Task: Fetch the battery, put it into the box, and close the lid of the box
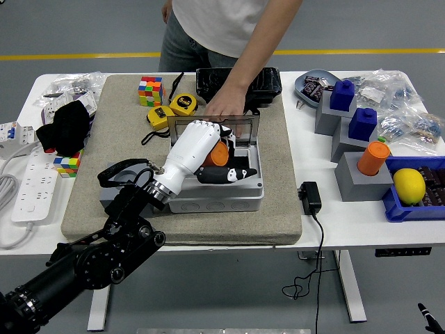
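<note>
A: Head view, centre of frame: where's the battery?

B: Orange, inside the open grey box; the left hand has its fingers wrapped on it; the lid stands upright behind.

A: Anyone else?

B: A person's hand rests on the lid's top edge.

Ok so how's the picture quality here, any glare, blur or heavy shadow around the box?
Head view: even overhead light, soft shadows only. The left hand over the box is sharp, no motion blur. Its white shell looks bright but keeps detail. The box interior is dark and partly hidden by the hand. The person's hand on the lid is crisp too.
</note>
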